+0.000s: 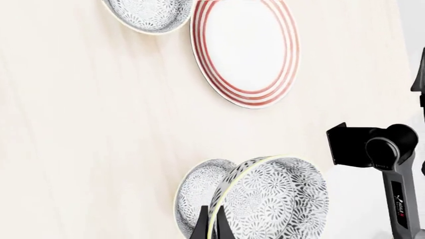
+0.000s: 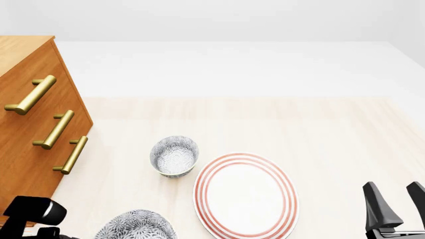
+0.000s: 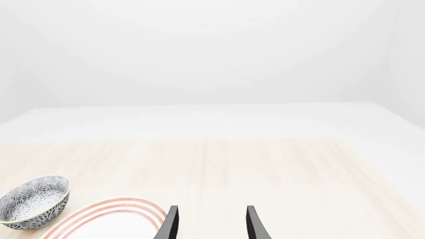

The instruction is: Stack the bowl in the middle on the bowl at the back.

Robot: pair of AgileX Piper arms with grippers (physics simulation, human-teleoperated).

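1. Your left gripper [image 1: 211,230] pinches the rim of the speckled middle bowl [image 2: 136,225], lifted and tilted at the bottom left of the front view; a third speckled bowl [image 1: 199,191] sits just behind it in the wrist view.
2. The back bowl [image 2: 174,156], left of centre beside the red-ringed plate [image 2: 246,195], stands empty; carrying over and stacking remain.
3. Your right gripper [image 2: 396,205] idles at lower right, jaws parted, holding nothing.

In the front view, 1 bowl [image 2: 174,156] sits at frame centre-left, with the plate [image 2: 246,194] just beside it at lower right. Another bowl [image 2: 136,225] lies at the bottom edge, lower left. The drawer cabinet [image 2: 33,124] fills the left side.
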